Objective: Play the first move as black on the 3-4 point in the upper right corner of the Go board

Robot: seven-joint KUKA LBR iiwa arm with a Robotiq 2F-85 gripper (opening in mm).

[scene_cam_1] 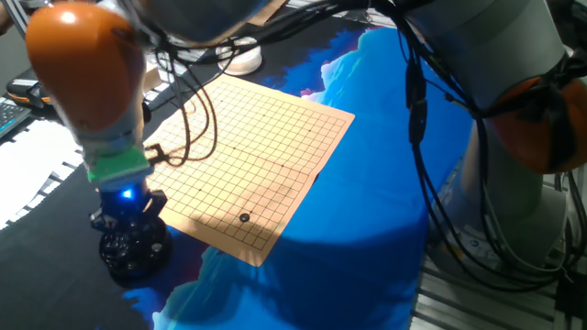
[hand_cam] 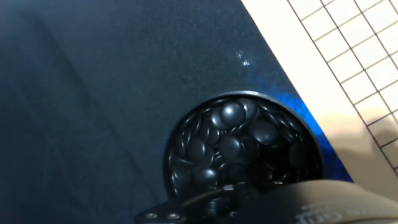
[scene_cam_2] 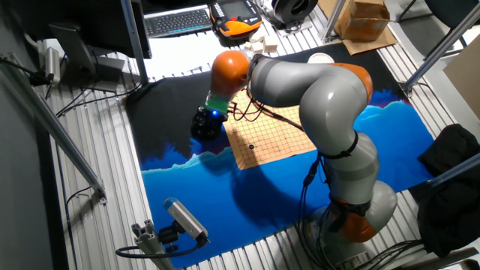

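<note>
The wooden Go board (scene_cam_1: 266,137) lies on blue and black cloth. One black stone (scene_cam_1: 244,217) rests on it a few lines in from the near corner, also visible as the small black stone (scene_cam_2: 251,147). Off the board's left corner stands a round black bowl (scene_cam_1: 138,255) full of black stones (hand_cam: 231,115). My gripper (scene_cam_1: 128,220) hangs straight over this bowl (scene_cam_2: 204,124), its tips still above the stones. The hand view shows only the gripper's (hand_cam: 245,190) dark underside at the bottom edge, so the fingers' spread is hidden. I cannot count the grid lines to the 3-4 point.
Dark cables (scene_cam_1: 193,119) droop over the board's left part. A white bowl (scene_cam_1: 243,60) sits beyond the far edge. Blue cloth (scene_cam_1: 367,229) covers the table to the right; black cloth (hand_cam: 93,81) lies left of the bowl. A keyboard (scene_cam_2: 176,21) is at the back.
</note>
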